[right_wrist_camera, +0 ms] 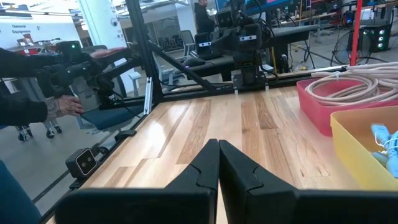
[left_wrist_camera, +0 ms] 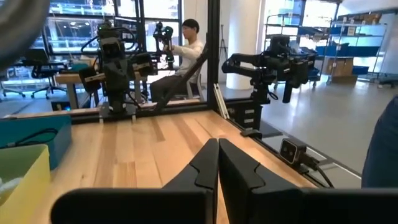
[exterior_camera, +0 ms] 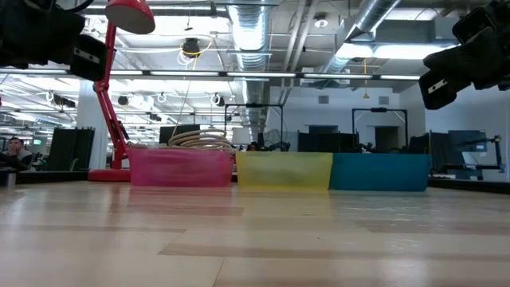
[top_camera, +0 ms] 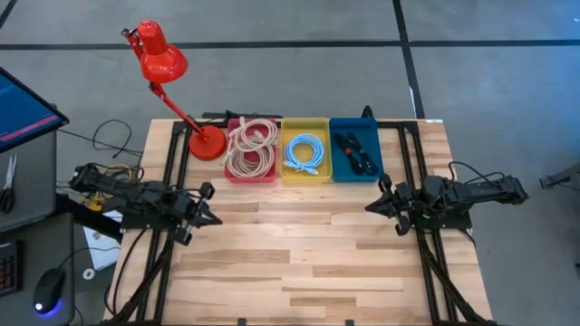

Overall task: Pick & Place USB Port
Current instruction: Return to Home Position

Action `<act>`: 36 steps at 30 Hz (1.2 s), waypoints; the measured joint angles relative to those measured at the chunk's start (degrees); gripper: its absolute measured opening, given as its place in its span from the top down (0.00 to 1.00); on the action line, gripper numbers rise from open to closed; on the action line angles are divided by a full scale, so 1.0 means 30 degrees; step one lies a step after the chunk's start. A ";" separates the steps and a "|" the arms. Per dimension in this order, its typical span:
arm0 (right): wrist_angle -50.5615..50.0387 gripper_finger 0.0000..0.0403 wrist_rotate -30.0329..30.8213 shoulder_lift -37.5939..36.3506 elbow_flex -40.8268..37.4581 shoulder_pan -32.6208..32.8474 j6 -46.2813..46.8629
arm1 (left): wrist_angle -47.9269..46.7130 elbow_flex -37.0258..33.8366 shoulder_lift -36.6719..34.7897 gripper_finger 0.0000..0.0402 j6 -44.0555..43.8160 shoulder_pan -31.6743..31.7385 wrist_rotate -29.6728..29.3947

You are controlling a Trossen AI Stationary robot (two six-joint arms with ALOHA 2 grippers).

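Three bins sit in a row at the far edge of the worktop (top_camera: 299, 263), with the yellow bin (top_camera: 306, 177) in the middle. It holds a coiled light-blue cable (top_camera: 305, 152). Touching its left wall is the red bin (top_camera: 251, 178), filled with looped brown cables (top_camera: 252, 149) that rise above its rim in the low view. Touching its right wall is the blue bin (top_camera: 356, 177), with black cables (top_camera: 355, 154) lying inside. A red lamp (top_camera: 207, 142) stands beside the red bin, farther left of the yellow bin, its head leaning out past the worktop's edge.

Both arms are drawn back, well apart from the yellow bin and nearer to me than it. The left arm (top_camera: 136, 195) lies off to the bin's left and the right arm (top_camera: 471, 192) off to its right, each pointing inward. The left jaws are closed, fingertips pressed together with nothing between them, hanging above bare wood. The right jaws are closed and empty in the same way.

Beyond the worktop, in the left wrist view, a person (left_wrist_camera: 186, 46) sits at another rig.
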 joint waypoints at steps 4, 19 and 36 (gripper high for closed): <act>0.0000 1.00 0.0000 0.0000 0.0000 0.0000 0.0000 | -0.1015 0.0000 -0.0755 0.97 0.0002 -0.0446 0.0109; 0.0000 1.00 0.0000 0.0051 -0.0007 0.0003 -0.0004 | -0.2851 0.0000 -0.2266 0.97 0.2143 0.2186 -0.0022; 0.0000 1.00 0.0000 0.0051 -0.0007 0.0003 0.0000 | -0.2852 0.0000 -0.2233 0.97 0.1487 0.2763 -0.0357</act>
